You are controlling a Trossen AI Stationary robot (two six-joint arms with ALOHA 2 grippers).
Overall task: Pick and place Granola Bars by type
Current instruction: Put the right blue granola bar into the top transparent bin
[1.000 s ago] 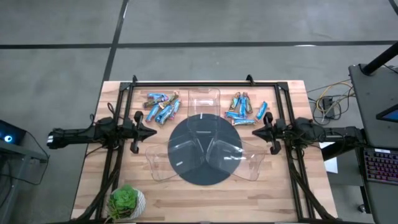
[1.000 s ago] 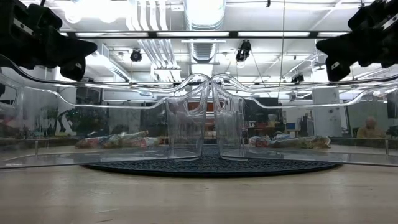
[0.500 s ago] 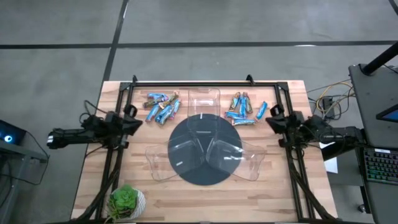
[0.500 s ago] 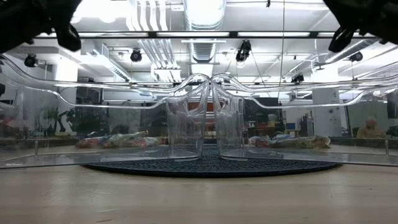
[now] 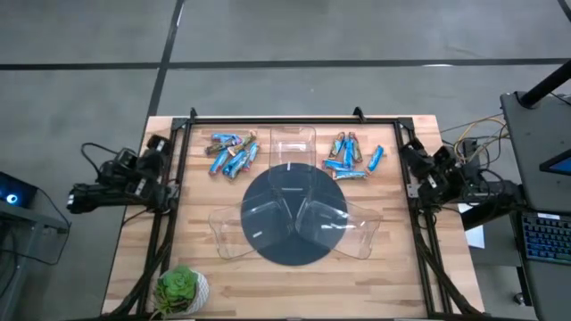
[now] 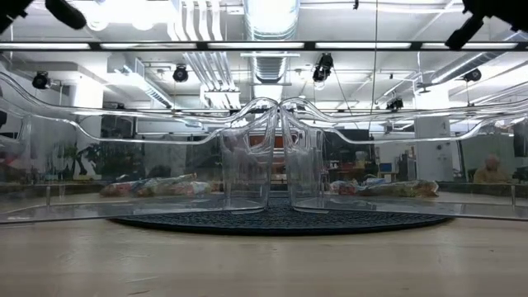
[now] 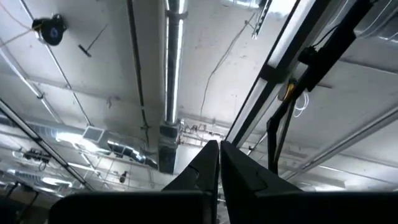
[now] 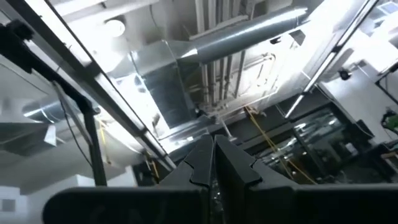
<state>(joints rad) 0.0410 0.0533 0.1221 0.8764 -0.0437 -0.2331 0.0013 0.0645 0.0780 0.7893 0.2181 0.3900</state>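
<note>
The Granola Bars lie in two loose piles on the far part of the wooden table. The left pile (image 5: 232, 153) (image 6: 157, 187) and the right pile (image 5: 351, 156) (image 6: 388, 188) are mostly blue, with some tan wrappers. Between and in front of them, three clear trays (image 5: 293, 147) (image 5: 234, 234) (image 5: 348, 230) sit on a dark round mat (image 5: 290, 254). My left gripper (image 5: 155, 144) (image 7: 219, 152) is at the table's left edge, shut and tipped up toward the ceiling. My right gripper (image 5: 407, 149) (image 8: 212, 144) is at the right edge in the same pose. Neither holds anything.
A potted succulent (image 5: 181, 287) stands at the near left corner. A black frame (image 5: 277, 119) runs along the far edge and down both sides of the table. Cables (image 5: 471, 143) and a keyboard (image 5: 546, 239) lie off the table's right side.
Both grippers have pulled back from beside the mat, the left toward the table's left edge and the right toward the right edge. They have risen and tipped from level to pointing steeply up. Both have stayed shut. The bars and trays have kept still.
</note>
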